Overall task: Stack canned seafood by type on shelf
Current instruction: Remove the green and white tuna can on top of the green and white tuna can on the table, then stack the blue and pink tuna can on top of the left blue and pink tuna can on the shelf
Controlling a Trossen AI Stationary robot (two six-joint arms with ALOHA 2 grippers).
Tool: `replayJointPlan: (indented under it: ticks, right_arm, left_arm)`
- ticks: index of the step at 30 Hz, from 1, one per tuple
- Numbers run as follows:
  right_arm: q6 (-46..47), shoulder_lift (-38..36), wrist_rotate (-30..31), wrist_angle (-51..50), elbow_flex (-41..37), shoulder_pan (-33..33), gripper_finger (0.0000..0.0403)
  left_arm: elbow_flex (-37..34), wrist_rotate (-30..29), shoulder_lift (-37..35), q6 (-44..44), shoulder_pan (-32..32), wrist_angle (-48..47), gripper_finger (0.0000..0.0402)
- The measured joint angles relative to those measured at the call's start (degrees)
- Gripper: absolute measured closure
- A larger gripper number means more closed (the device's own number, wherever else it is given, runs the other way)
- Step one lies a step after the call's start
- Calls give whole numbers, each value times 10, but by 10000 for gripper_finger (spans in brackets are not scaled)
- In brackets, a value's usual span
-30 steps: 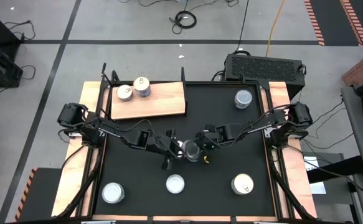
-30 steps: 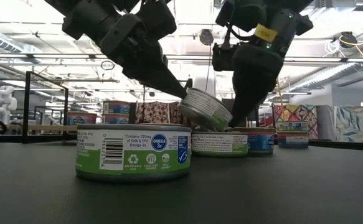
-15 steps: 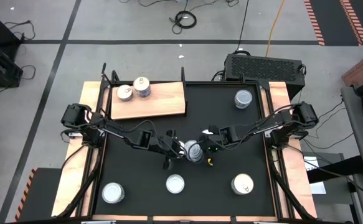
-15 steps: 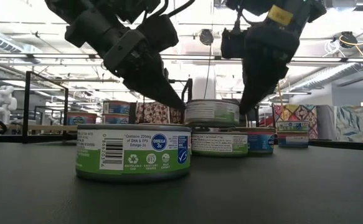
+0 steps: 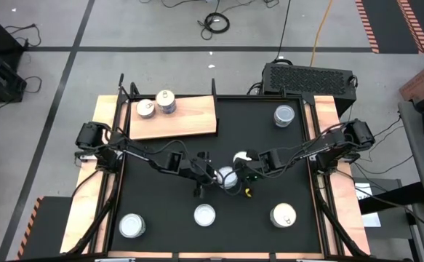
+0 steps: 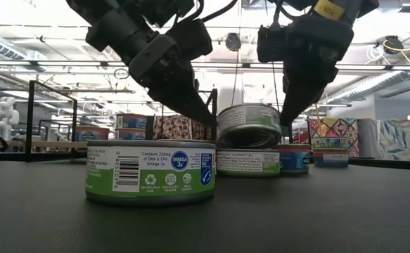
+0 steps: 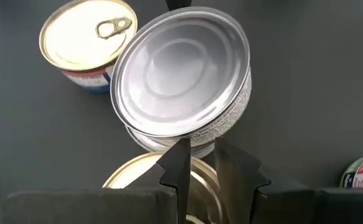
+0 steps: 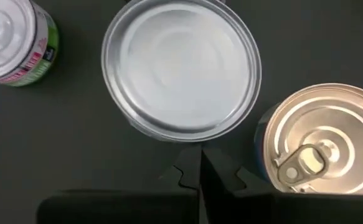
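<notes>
- Raised tin (image 5: pixel 228 177) near the middle of the black tabletop (image 5: pixel 270 156), clear of the surface in the low view and tipped a little, plain silvery top showing.
- Left gripper (image 5: pixel 206 177) at 9 o'clock of that tin; jaws parted only narrowly, nipping the tin's lower edge, with one dark finger (image 7: pixel 180 163) lying against the label wall.
- Right gripper (image 5: pixel 245 178) at 3 o'clock of the same tin; jaws closed, tips pinching the tin's rim from that side.
- Shelf (image 5: pixel 190 120) at about 10 o'clock on the table, well apart from both grippers.
- Shelf pair (image 5: pixel 146 109) standing at the board's 9 o'clock end, side by side and touching or nearly so, one of them a stack of two.
- Far stack of two tins alone at 1 o'clock on the table.
- Near row along the 6 o'clock edge: corner tin (image 5: pixel 132 225) at 7 o'clock, middle tin (image 5: pixel 205 215) at 6 o'clock, gold-topped tin (image 5: pixel 283 215) at 5 o'clock, all well apart.
- Green-labelled side of the middle tin closest in the low view, below and in front of the raised one.
</notes>
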Motion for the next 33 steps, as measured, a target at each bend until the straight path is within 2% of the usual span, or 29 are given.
replayJointPlan:
  ticks: [14,21,23,25,30,33]
  right_arm:
    - [12,0,2,-2,1,0,403]
    - [-15,0,1,14,1,3,403]
    - [-19,0,1,17,1,3,403]
    - [-22,0,1,26,1,3,403]
    - [-23,1,1,44,1,3,403]
    - [-23,1,0,46,1,3,403]
  left_arm:
    - [3,0,-11,-4,0,-62,324]
    - [3,-14,-121,-13,0,-170,324]
    - [3,-30,-151,-45,7,-212,324]
    - [3,-38,-169,-114,25,-247,324]
    - [-9,59,-170,-162,86,-283,322]
    - [-11,119,-155,-194,139,-289,307]
